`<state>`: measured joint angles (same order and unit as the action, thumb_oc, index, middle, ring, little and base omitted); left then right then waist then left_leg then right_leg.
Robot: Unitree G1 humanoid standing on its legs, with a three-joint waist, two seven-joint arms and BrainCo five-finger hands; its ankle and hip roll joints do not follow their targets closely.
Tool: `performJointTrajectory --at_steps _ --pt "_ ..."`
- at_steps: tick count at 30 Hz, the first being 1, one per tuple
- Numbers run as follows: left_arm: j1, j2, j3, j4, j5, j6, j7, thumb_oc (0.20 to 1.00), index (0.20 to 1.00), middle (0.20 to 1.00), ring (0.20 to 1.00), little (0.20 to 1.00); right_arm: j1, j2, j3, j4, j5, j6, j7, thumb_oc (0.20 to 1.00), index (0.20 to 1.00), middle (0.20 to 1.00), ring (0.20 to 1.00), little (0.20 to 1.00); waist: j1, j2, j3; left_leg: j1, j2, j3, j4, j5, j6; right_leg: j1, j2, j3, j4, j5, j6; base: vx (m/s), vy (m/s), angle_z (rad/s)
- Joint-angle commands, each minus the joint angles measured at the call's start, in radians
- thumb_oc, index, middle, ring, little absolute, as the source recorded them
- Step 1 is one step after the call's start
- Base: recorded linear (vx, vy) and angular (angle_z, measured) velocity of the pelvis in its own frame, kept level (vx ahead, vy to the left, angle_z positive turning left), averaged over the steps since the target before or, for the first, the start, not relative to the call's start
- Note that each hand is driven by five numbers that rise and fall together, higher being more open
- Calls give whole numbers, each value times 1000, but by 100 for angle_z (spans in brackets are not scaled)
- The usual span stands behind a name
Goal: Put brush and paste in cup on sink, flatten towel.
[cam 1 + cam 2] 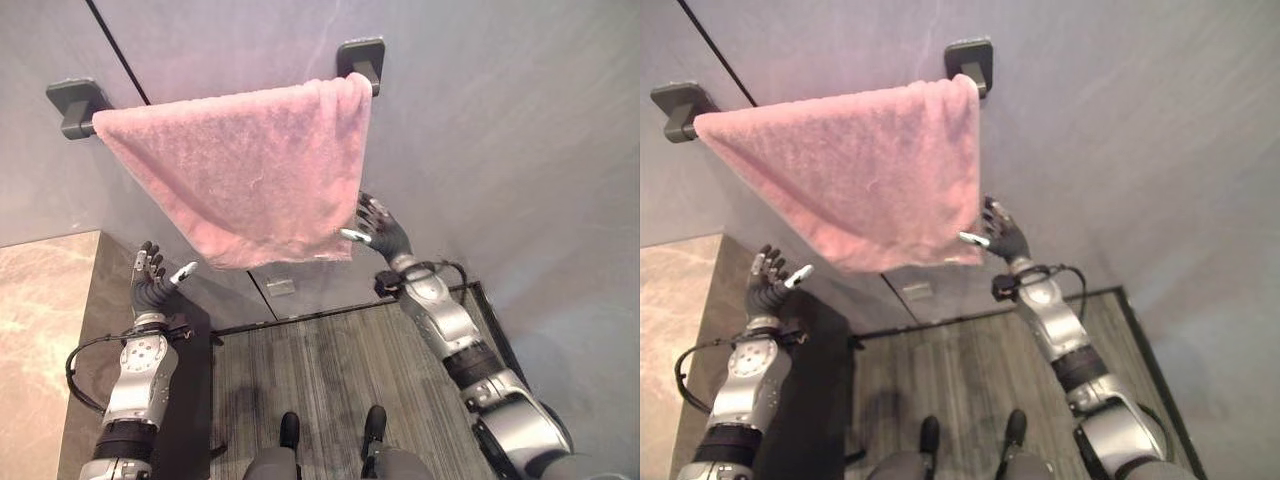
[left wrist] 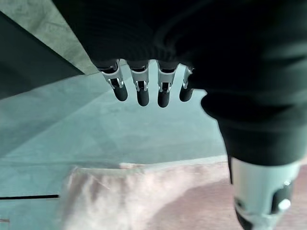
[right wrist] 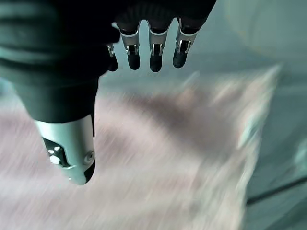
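Grey wall carries pink towel [image 1: 250,170]; right hand [image 1: 380,228] open beside it.

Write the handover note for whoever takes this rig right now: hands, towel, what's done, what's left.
Left hand: open, raised left of the towel's lower left corner, apart from it.
Right hand: open, at the towel's lower right edge; contact cannot be told.
Pink towel: draped over the wall bar, hanging skewed, its bottom edge slanting.
Done: nothing that these views can confirm.
Left: flatten the towel. Check the brush, paste and cup step at the sink.
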<state>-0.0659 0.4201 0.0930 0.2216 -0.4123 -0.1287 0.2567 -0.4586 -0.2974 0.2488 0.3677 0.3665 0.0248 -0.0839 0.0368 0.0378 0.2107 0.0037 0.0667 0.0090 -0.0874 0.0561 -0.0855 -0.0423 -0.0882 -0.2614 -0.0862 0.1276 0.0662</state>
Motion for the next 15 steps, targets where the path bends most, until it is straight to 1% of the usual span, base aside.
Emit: performJointTrajectory --at_steps 1,2,3,4,5,8,9,11,12,15 --pt "53 27 60 -29 8 -42 -23 1000 1000 1000 1000 1000 77 -35 -89 -44 -80 -24 -3 1000 1000 1000 1000 1000 -16 -76 -75 -15 -14 40 123 -190 14 27 -156 1 104 -185 123 0 0 0" --pt "55 26 59 -31 8 -42 -23 1000 1000 1000 1000 1000 80 -35 -90 -45 -80 -23 -3 1000 1000 1000 1000 1000 -15 -76 -75 -14 -14 39 123 -191 14 29 -156 1 103 -185 123 19 -32 1" --pt "81 -7 61 -24 2 -45 -31 1000 1000 1000 1000 1000 146 -58 -149 -34 -96 -26 -14 1000 1000 1000 1000 1000 -22 -79 -85 2 -13 39 127 -199 14 46 -154 -2 106 -194 122 0 0 0" --pt "81 -7 61 -24 2 -45 -31 1000 1000 1000 1000 1000 146 -58 -149 -34 -96 -26 -14 1000 1000 1000 1000 1000 -22 -79 -85 2 -13 39 127 -199 14 46 -154 -2 106 -194 122 10 -46 -2" --pt "112 -40 61 -7 -8 -35 -47 1000 1000 1000 1000 1000 202 -72 -199 -20 -118 -22 -21 1000 1000 1000 1000 1000 -29 -79 -95 16 -14 42 131 -206 16 61 -152 -5 107 -200 120 -1 -32 -3" --pt "143 -75 52 18 -22 -19 -70 1000 1000 1000 1000 1000 261 -79 -242 -5 -132 -16 -23 1000 1000 1000 1000 1000 -35 -75 -103 31 -14 46 134 -210 15 74 -151 -7 108 -206 119 -6 -26 -4" --pt "156 -86 45 29 -28 -14 -85 1000 1000 1000 1000 1000 282 -80 -253 -1 -139 -14 -19 1000 1000 1000 1000 1000 -37 -72 -105 38 -13 47 135 -214 16 81 -149 -5 108 -208 118 -32 -46 -7" --pt "193 -116 12 93 -31 11 -146 1000 1000 1000 1000 1000 348 -76 -283 42 -152 -11 -3 1000 1000 1000 1000 1000 -43 -67 -110 54 -12 51 138 -216 16 93 -146 -4 110 -214 115 -40 -49 -10" --pt "193 -116 11 94 -31 10 -146 1000 1000 1000 1000 1000 349 -76 -284 42 -152 -11 -3 1000 1000 1000 1000 1000 -42 -67 -110 55 -11 51 138 -216 16 94 -146 -4 110 -214 115 -33 -60 -9" --pt "235 -139 -36 215 4 48 -217 1000 1000 1000 1000 1000 435 -67 -300 86 -172 -7 29 1000 1000 1000 1000 1000 -54 -61 -109 63 -8 52 151 -219 13 103 -138 3 119 -223 110 -41 -58 -10"
